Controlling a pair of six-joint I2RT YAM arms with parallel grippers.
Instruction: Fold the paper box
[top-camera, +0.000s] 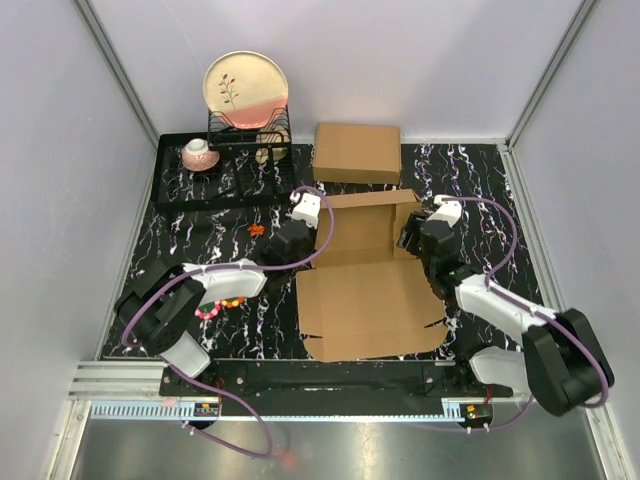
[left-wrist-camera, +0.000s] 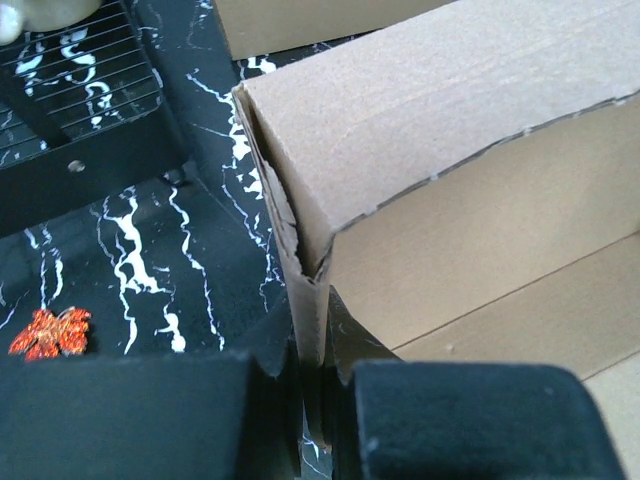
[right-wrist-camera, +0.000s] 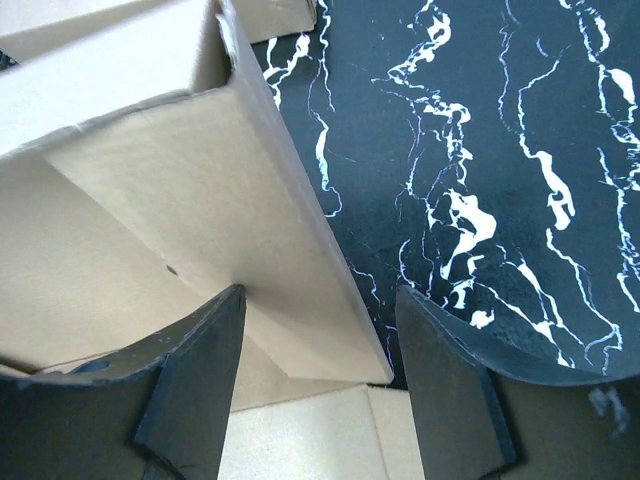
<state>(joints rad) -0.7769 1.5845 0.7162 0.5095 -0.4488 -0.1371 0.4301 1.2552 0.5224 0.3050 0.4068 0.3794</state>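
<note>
Top view is getting even, diffuse light from overhead; the white walls are reading bright with no hard glare. Soft shadows are falling under the arms onto the bench (top-camera: 190, 235). Straight edges are bending slightly toward the corners. Left wrist view is looking soft and grainy, and the left end effector (left-wrist-camera: 312, 385) is blurring into dark masses. Right wrist view is coming out sharper. There the paper box (right-wrist-camera: 180, 220) is shading its own inner wall, and the right end effector (right-wrist-camera: 318, 295) is going soft near the lens.

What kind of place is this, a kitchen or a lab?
Most likely a robot lab test cell: plain white panels wall in a marble-patterned tabletop, a left arm and right arm are bolted at its near edge, and a dish rack and half-folded paper box look like props.
</note>
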